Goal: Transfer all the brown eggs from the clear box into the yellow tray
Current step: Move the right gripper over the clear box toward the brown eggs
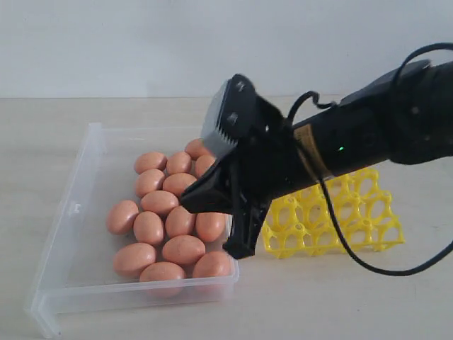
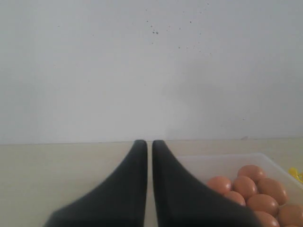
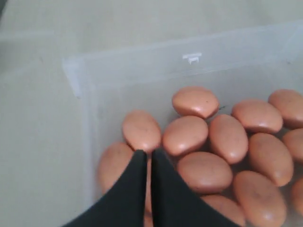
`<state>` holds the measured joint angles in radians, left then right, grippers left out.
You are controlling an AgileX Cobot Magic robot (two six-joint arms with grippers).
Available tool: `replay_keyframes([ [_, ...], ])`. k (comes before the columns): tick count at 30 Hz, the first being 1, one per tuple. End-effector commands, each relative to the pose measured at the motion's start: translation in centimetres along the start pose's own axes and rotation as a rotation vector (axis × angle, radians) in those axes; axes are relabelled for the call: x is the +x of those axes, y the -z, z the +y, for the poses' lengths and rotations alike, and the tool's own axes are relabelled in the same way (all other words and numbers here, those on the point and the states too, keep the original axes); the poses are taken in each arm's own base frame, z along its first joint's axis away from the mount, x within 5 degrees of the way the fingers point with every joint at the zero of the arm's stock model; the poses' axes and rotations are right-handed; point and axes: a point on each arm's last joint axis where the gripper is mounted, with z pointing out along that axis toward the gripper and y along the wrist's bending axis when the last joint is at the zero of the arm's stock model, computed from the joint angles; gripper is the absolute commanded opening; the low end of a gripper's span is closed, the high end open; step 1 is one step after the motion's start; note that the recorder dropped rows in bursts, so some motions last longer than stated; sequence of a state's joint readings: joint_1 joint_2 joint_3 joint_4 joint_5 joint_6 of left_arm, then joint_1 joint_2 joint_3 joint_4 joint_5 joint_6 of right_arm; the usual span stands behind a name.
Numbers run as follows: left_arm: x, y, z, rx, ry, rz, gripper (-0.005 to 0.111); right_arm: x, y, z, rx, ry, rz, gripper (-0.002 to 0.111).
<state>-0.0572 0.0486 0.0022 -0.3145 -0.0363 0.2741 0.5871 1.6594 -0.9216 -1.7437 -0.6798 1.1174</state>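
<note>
Several brown eggs (image 1: 148,227) lie packed together in the clear box (image 1: 78,205) at the left. The yellow tray (image 1: 368,212) sits to its right, partly hidden behind my right arm; the cups that show hold nothing. My right gripper (image 1: 187,200) reaches across over the eggs. In the right wrist view it (image 3: 147,153) is shut and empty, its tips just above the eggs (image 3: 194,101) near one corner of the box (image 3: 142,61). My left gripper (image 2: 147,143) is shut with nothing in it, beside the box (image 2: 208,163) and its eggs (image 2: 246,187).
The box and tray rest on a pale wooden tabletop (image 1: 340,297) with a white wall behind. A black cable (image 1: 354,255) loops down from my right arm over the tray. A sliver of the yellow tray (image 2: 297,174) shows in the left wrist view.
</note>
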Motion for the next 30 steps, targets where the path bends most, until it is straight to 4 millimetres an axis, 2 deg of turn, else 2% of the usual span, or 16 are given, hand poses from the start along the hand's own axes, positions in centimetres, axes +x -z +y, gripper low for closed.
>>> replay_keyframes([
  [1,-0.2,0.0,0.0,-0.002,0.000,-0.013,0.004,-0.8,-1.8,-0.1,0.226,0.392,0.165,0.000],
  [5,-0.2,0.0,0.0,-0.002,0.000,-0.013,0.004,-3.8,-2.1,-1.0,0.522,0.408,0.276,0.000],
  [9,-0.2,0.0,0.0,-0.002,0.000,-0.013,0.004,-7.4,-0.8,-2.8,0.708,0.357,0.241,0.000],
  [11,-0.2,0.0,0.0,-0.002,0.000,-0.013,0.004,-8.9,0.3,-3.8,0.818,0.257,0.198,0.000],
  [13,-0.2,0.0,0.0,-0.002,0.000,-0.013,0.004,-10.3,1.8,-4.9,0.959,0.072,0.129,0.000],
  [16,-0.2,0.0,0.0,-0.002,0.000,-0.013,0.004,-11.5,3.4,-5.8,1.078,-0.091,0.105,0.000],
  [18,-0.2,0.0,0.0,-0.002,0.000,-0.013,0.004,-12.0,3.9,-5.9,1.070,-0.115,0.162,0.000],
  [20,-0.2,0.0,0.0,-0.002,0.000,-0.013,0.004,-12.1,3.9,-5.9,1.015,-0.062,0.275,0.000],
  [25,-0.2,0.0,0.0,-0.002,0.000,-0.013,0.004,-10.7,2.2,-4.5,0.665,0.453,0.614,0.000],
  [27,-0.2,0.0,0.0,-0.002,0.000,-0.013,0.004,-10.3,1.8,-4.0,0.583,0.549,0.669,0.000],
  [29,-0.2,0.0,0.0,-0.002,0.000,-0.013,0.004,-10.4,1.5,-4.2,0.616,0.446,0.620,0.000],
  [30,-0.2,0.0,0.0,-0.002,0.000,-0.013,0.004,-10.7,1.4,-4.4,0.659,0.324,0.570,0.000],
])
